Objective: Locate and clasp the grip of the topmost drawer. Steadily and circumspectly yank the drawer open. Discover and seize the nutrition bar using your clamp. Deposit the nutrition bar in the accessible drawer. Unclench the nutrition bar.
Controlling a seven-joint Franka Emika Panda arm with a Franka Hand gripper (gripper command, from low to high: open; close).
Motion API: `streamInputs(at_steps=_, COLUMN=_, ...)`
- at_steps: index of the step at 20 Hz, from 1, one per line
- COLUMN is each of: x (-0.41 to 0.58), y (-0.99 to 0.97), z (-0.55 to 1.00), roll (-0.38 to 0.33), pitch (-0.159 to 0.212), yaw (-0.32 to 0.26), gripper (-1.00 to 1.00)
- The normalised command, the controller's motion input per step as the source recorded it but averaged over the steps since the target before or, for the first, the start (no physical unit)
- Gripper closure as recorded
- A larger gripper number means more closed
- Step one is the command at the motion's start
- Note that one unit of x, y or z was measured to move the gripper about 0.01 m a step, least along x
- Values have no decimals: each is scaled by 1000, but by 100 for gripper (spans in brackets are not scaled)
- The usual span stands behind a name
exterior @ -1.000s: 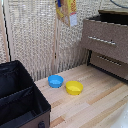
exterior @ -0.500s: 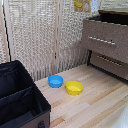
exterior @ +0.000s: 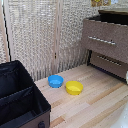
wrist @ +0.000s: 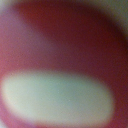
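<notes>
Since earlier frames, nutrition bar [exterior: 96, 2] has climbed toward exterior view's top edge; only orange-yellow sliver shows above topmost drawer [exterior: 106, 33], pulled open, dark inside. Fingers out of sight; gripper holding bar. Wrist view: red-white blur, no writing legible. Blue bowl [exterior: 55, 80] and yellow bowl [exterior: 74, 87] on pale wooden surface [exterior: 100, 100].

We see a wooden table top with a blue bowl [exterior: 55, 80] near a yellow bowl [exterior: 74, 88]. At the exterior view's right stands a dresser [exterior: 107, 45], its top drawer [exterior: 105, 34] pulled open. A black bin [exterior: 20, 100] sits at the left.
</notes>
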Motion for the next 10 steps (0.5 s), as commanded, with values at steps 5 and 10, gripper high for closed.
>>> streamInputs(at_steps=5, x=74, y=-999, z=376, roll=54, pitch=-8, yaw=12, gripper=100)
streamInputs(at_steps=10, x=110, y=-979, z=405, roll=47, pitch=-40, yaw=36, gripper=100)
